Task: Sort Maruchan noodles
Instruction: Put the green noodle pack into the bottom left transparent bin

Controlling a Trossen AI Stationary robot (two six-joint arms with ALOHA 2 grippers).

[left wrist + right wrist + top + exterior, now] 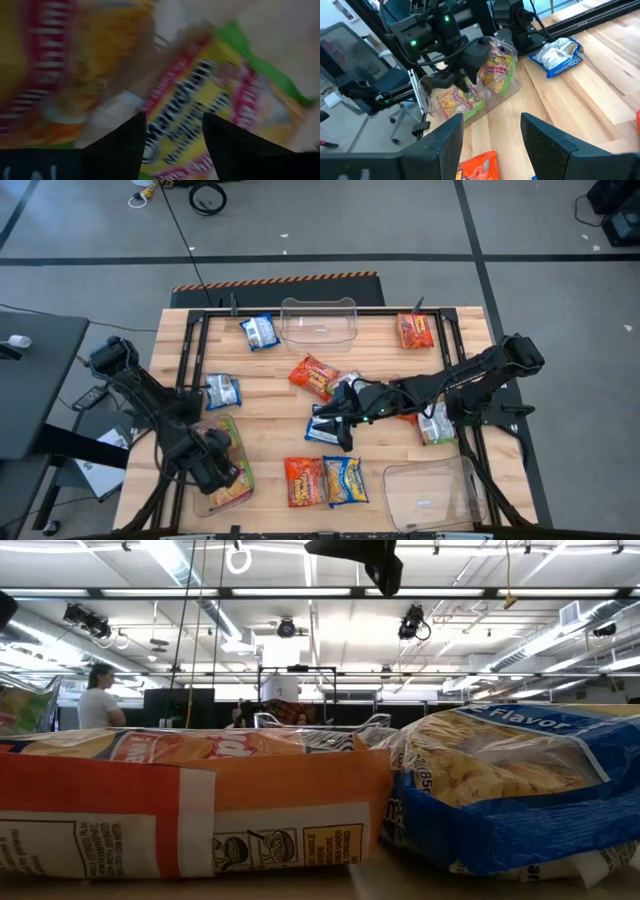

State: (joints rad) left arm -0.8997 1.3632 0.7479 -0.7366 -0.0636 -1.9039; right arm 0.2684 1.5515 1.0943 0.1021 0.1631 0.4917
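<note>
Maruchan noodle packets lie about the wooden table. There are blue ones (260,332) (222,391), red-orange ones (313,375) (415,330) and a green one (437,423). A red-orange (303,480) and a blue one (345,480) lie side by side near the front. My left gripper (222,470) points down into the clear near-left bin (205,502). It stands open just above the green-pink-yellow packets (200,95) lying there. My right gripper (338,430) hovers open at mid-table over a blue packet (320,432), with nothing between its fingers (492,117).
An empty clear bin (320,320) stands at the far middle and another (430,495) at the near right. Black frame rails run along the table's left and right sides. A person (100,695) stands in the room beyond the table.
</note>
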